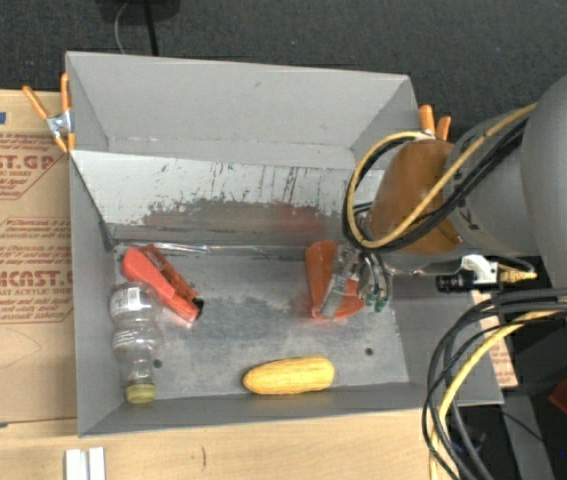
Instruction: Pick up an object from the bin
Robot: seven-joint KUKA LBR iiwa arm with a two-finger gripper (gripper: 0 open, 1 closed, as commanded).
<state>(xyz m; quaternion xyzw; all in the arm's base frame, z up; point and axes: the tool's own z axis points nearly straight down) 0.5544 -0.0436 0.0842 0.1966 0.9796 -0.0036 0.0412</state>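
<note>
My gripper is low at the right side of the bin, right on top of an orange plastic thing that stands near the right wall. The orange thing's lower end shows just under the gripper; whether the gripper holds it I cannot tell. A yellow corn cob lies on the floor near the front wall, below and to the left of the gripper.
At the left of the bin a red-orange clamp with black tips lies slanted. Beside it, by the left wall, a clear plastic bottle lies with its yellowish cap toward the front. The arm with its orange cover and cables hangs over the right rim.
</note>
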